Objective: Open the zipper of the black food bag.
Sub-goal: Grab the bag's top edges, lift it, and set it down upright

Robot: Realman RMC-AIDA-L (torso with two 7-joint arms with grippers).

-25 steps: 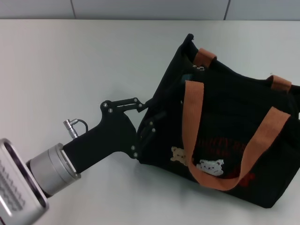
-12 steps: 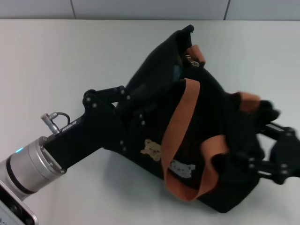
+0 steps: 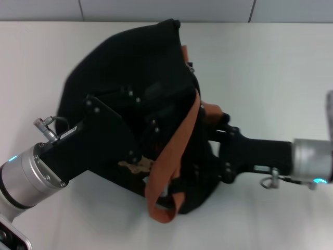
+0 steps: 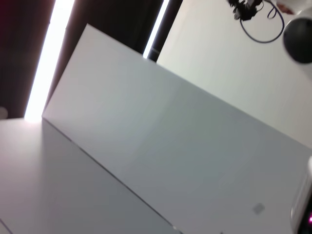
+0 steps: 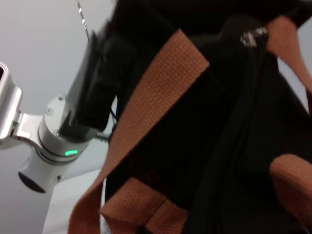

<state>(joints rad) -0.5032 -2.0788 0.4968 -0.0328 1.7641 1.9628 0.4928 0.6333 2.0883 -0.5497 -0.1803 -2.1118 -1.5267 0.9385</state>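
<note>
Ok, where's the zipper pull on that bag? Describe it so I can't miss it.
Start at the black food bag, tipped up on the white table between the left claw and right claw. On its top edge, beside an orange-brown handle, sits the zipper pull: the only small shiny silver bit on black fabric.

A plain white table [image 3: 270,62] carries the black food bag [image 3: 135,67], which sits crumpled and tipped over near its middle.
</note>
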